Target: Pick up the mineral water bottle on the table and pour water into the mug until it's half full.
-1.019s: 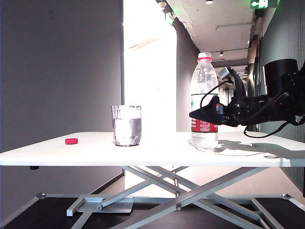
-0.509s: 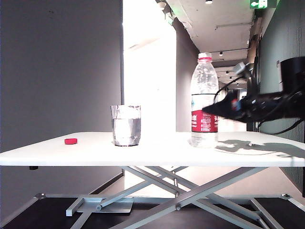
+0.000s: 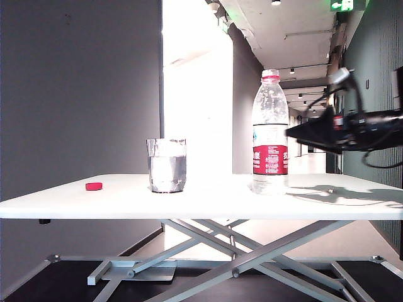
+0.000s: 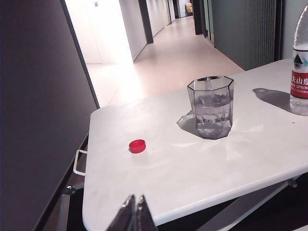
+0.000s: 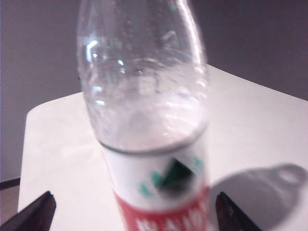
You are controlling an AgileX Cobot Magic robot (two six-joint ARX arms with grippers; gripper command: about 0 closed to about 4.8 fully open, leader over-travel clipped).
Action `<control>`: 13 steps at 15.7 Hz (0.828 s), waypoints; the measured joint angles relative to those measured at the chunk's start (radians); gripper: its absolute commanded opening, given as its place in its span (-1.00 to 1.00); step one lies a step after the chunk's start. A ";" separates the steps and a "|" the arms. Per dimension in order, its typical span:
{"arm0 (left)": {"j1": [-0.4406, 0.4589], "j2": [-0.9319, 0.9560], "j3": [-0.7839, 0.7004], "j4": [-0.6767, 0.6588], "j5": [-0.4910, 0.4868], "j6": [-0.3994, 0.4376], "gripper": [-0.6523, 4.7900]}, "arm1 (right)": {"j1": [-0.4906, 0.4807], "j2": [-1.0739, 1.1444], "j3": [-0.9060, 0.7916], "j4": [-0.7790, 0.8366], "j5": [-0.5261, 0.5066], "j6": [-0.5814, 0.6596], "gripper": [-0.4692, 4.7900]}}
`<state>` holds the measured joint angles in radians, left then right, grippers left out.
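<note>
The mineral water bottle stands upright on the white table, right of centre, with a red and white label and a pinkish neck ring. The clear mug stands to its left, holding some water. My right gripper hovers level just right of the bottle at label height, open and holding nothing. In the right wrist view the bottle fills the space ahead of the wide-apart fingertips. My left gripper is shut and empty, high by the table's near edge, far from the mug and the bottle.
A small red cap lies on the table left of the mug, also seen in the left wrist view as the red cap. A grey scissor frame carries the tabletop. A corridor runs behind.
My right gripper has drawn back to the right and risen a little, from around the bottle's label to beside it. The bottle, mug and cap have stayed put.
</note>
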<state>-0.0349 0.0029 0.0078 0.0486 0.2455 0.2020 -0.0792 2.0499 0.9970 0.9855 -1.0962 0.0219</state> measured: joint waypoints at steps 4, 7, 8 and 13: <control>0.000 0.000 0.000 0.000 0.000 0.000 -0.77 | -0.042 -0.077 -0.075 -0.002 0.027 0.004 -0.85; 0.000 0.000 0.000 0.000 0.000 0.000 -0.78 | -0.027 -0.239 -0.238 -0.008 0.328 0.004 -0.85; 0.000 0.000 0.000 -0.001 0.000 0.000 -0.78 | -0.022 -0.314 -0.305 -0.007 0.462 0.004 -0.85; 0.000 0.000 0.000 0.000 0.000 0.000 -0.78 | 0.045 -0.660 -0.586 -0.008 0.852 -0.010 -0.85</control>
<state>-0.0349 0.0029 0.0078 0.0483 0.2455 0.2020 -0.0341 1.3895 0.4114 0.9779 -0.2440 0.0116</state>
